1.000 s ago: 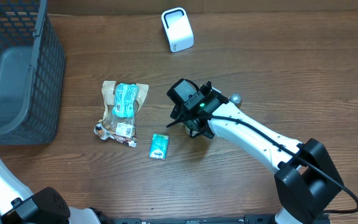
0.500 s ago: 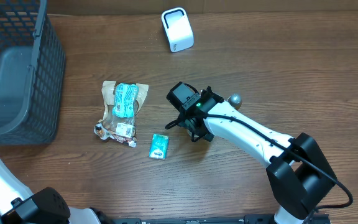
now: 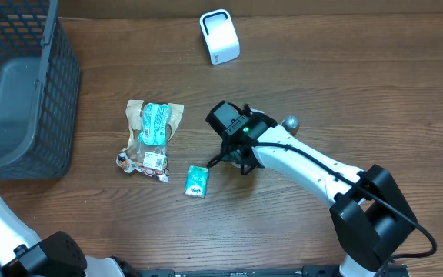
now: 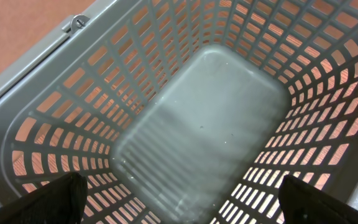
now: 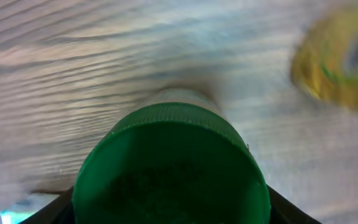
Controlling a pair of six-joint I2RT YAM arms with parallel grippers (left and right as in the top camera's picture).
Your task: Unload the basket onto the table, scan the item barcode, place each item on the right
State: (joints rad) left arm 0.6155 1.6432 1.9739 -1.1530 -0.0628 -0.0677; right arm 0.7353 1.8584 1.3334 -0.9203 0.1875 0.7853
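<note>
Your right gripper (image 3: 231, 159) sits low over the middle of the table (image 3: 375, 85), fingers pointing down on either side of a bottle with a green cap (image 5: 169, 168). On the wrist camera the cap fills the gap, with 1 dark finger (image 5: 55, 202) poking in at each bottom corner. They look snug to the cap, and they're pinching it, not just bracketing it, so count it as grabbed. From overhead the bottle is pretty much hidden under the gripper.

So I'd call this the pickup step: item chosen, grip confirmed, nothing scanned. Next you need a straight lift. Then carry it up to the white scanner (image 3: 219, 36) at the far edge and turn the bottle so its barcode faces the scanner. I can't see where the barcode is, so expect some wrist rotation.

Pose-wise, the right arm (image 3: 314, 173) stretches in from the lower right of the overhead view, forearm angled toward the centre, wrist bent down. A small teal packet (image 3: 197, 181) lies just beside the gripper and a snack bag (image 3: 152, 138) further left, both apart from it, so lift clean.

Your left gripper (image 4: 188, 202) hangs over the grey basket (image 4: 197, 124), fingers spread wide, holding nothing.
</note>
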